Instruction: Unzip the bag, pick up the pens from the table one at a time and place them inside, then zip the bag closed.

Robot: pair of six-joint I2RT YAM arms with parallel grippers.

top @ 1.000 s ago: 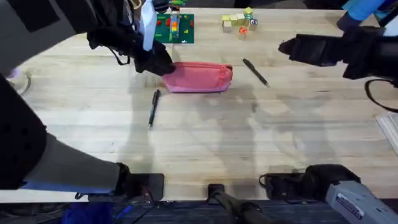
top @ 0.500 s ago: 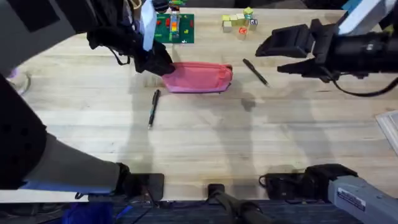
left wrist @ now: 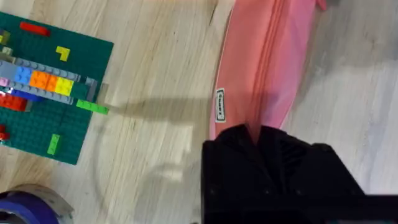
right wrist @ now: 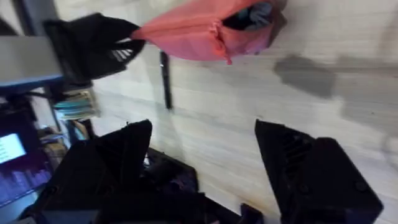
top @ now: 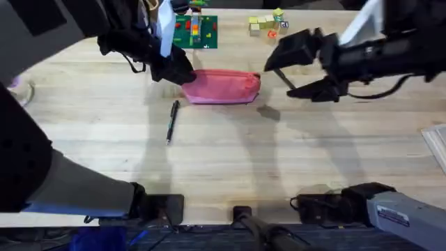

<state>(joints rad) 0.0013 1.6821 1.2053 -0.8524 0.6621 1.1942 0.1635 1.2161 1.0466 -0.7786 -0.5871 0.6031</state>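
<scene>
On the near side of the bag (top: 223,86), one of the pens (top: 171,120) is seen lying on the surface (top: 230,160), apart from the pouch, its long axis running roughly from near to far with a slight lean. The bag itself is laid across the middle of the far part of the surface, its long axis and zipper running side to side. At the bag's left end, the left gripper (top: 178,72) is clamped on the fabric; in the left wrist view the pink cloth is seen pinched between the black fingers (left wrist: 273,168). At the bag's right end, the pouch mouth appears partly open, with dark lining visible in the right wrist view. Just beyond that end, the right gripper (top: 296,70) is held above the surface with its jaws spread wide and nothing between them. The second pen (top: 286,80) lies slantwise just right of the bag, partly hidden under that gripper. Farther off, behind the bag, a green baseplate (top: 195,32) and some small blocks (top: 268,25) are seen.

A miss is judged possible: the slim pen lies flat and slantwise, so fingers not squared across it could roll or push it away. The bag could also be dragged if the left grip slips.
</scene>
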